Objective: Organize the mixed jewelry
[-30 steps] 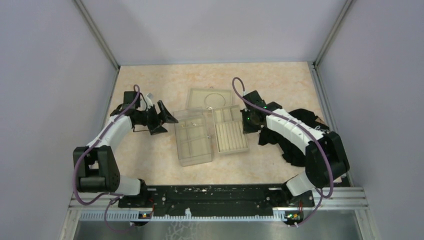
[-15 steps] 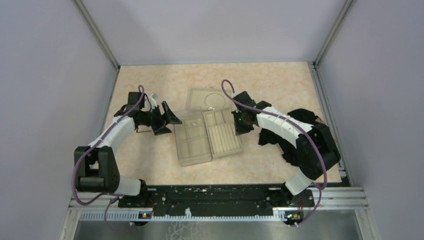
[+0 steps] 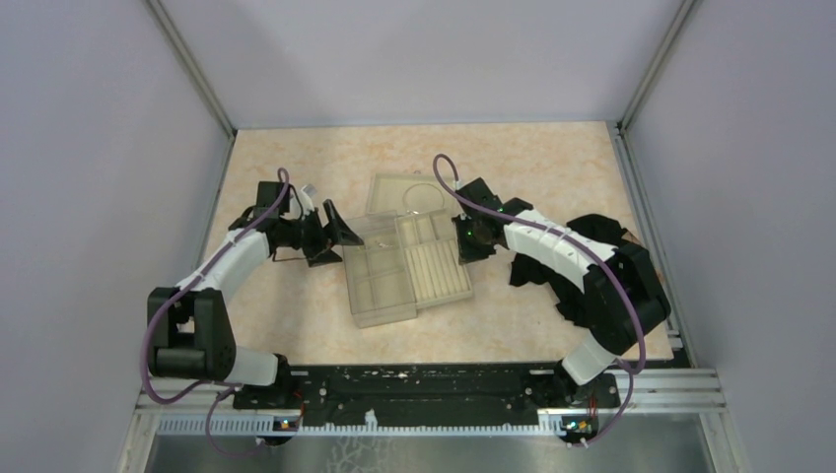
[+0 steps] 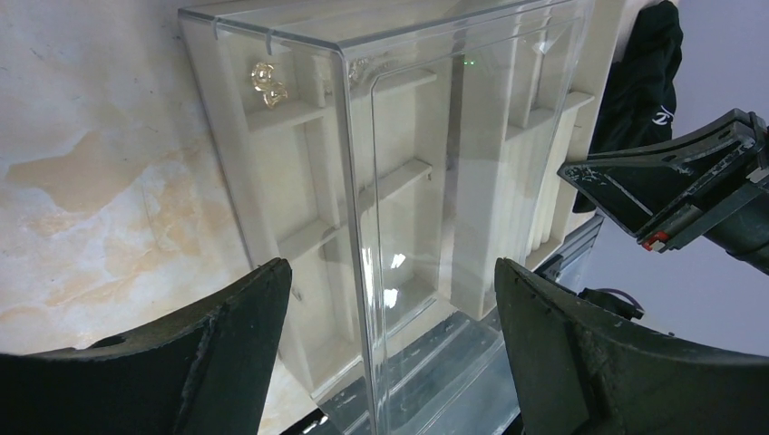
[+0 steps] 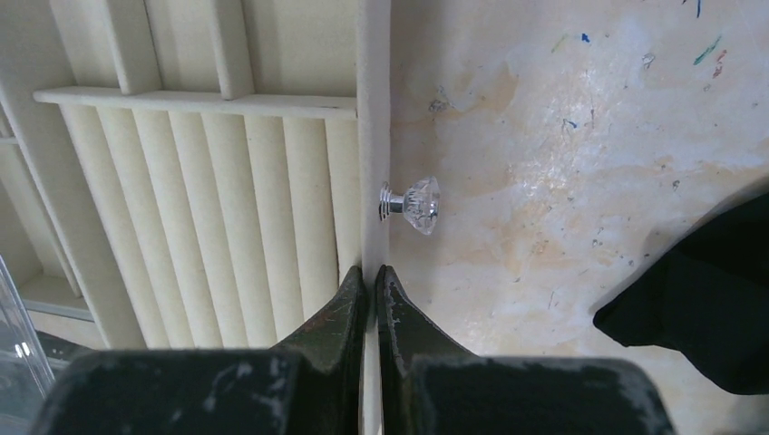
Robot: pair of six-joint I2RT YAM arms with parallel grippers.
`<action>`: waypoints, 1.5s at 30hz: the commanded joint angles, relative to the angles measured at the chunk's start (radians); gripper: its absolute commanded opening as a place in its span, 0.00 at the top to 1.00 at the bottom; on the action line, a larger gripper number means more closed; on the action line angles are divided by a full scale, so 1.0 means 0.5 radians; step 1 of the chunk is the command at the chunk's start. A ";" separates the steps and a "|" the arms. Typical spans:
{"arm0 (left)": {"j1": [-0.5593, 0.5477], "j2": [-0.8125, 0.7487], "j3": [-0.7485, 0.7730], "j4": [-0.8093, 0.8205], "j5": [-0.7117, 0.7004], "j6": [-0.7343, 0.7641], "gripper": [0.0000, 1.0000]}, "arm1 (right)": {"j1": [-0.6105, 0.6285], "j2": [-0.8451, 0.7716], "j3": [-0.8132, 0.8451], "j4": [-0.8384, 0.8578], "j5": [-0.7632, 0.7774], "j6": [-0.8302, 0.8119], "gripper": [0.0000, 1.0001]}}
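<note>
Left pincer (image 4: 390, 281): spread wide, facing clear box (image 4: 408, 136).
Right pincer (image 5: 372, 276): closed, tips against tray wall (image 5: 373, 136) beside crystal knob (image 5: 419, 204).

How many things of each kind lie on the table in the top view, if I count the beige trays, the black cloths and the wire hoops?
Beige trays: 3
Black cloth: 1
Wire hoop: 1
Total: 5
</note>
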 commanded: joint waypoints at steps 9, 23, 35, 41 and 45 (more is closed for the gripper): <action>-0.068 0.026 0.000 0.082 0.029 -0.046 0.12 | 0.103 0.080 0.131 0.120 -0.049 0.095 1.00; -0.100 0.059 0.017 0.086 0.002 -0.062 0.12 | 0.131 0.124 0.086 0.159 0.105 0.033 1.00; -0.106 0.063 0.022 0.069 0.008 -0.051 0.12 | 0.131 0.137 0.141 0.122 0.029 0.074 1.00; -0.115 0.057 0.003 0.083 0.014 -0.059 0.12 | 0.137 0.129 0.205 0.062 -0.034 0.173 1.00; -0.127 0.059 -0.007 0.102 0.021 -0.078 0.12 | 0.138 0.147 0.260 0.002 -0.062 0.221 1.00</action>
